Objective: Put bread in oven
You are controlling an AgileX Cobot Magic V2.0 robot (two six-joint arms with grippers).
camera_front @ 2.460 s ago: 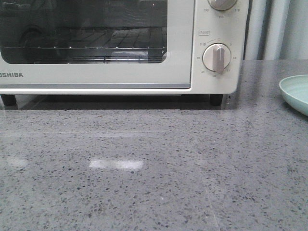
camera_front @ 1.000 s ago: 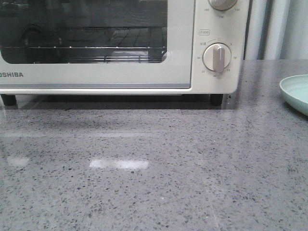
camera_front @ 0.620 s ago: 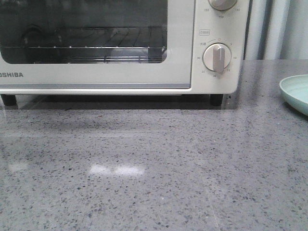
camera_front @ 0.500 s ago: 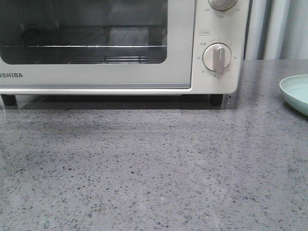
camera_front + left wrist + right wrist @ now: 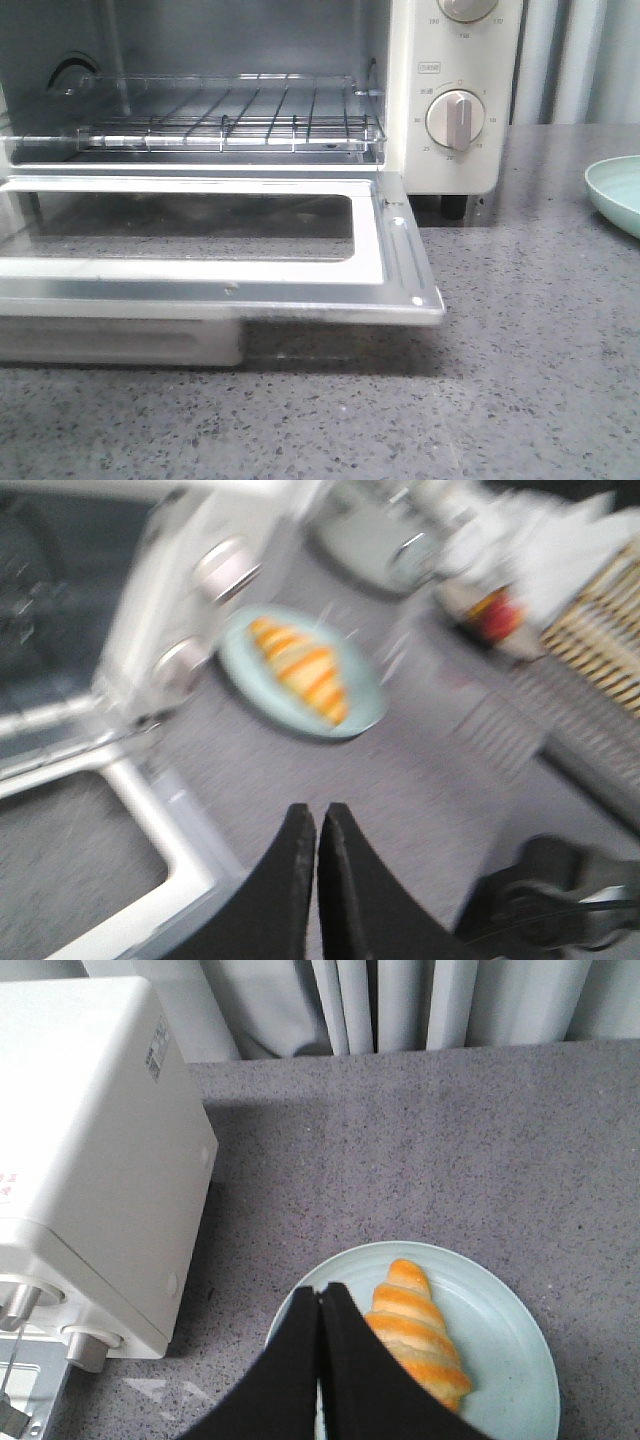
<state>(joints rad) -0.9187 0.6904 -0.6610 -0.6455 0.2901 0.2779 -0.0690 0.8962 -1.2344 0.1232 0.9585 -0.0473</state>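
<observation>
The cream-white oven [image 5: 455,60] stands at the back with its glass door [image 5: 395,255] dropped open and flat over the counter; the wire rack [image 5: 230,125] inside is bare. The bread [image 5: 415,1335], golden-orange with pale stripes, lies on a pale green plate [image 5: 510,1380] to the right of the oven; it also shows blurred in the left wrist view [image 5: 300,670]. My right gripper [image 5: 320,1295] is shut and empty, above the plate's edge beside the bread. My left gripper [image 5: 316,813] is shut and empty, above the counter near the open door's corner [image 5: 170,860].
The plate's rim [image 5: 615,195] shows at the front view's right edge. Grey curtains [image 5: 400,1000] hang behind the speckled counter [image 5: 540,380]. In the blurred left wrist view, a wicker basket [image 5: 600,650], a red-labelled item [image 5: 490,615] and other clutter lie beyond the plate.
The oven door was closed before; now it hangs open and flat over the counter, showing the empty rack. The light patch on the counter is gone.
</observation>
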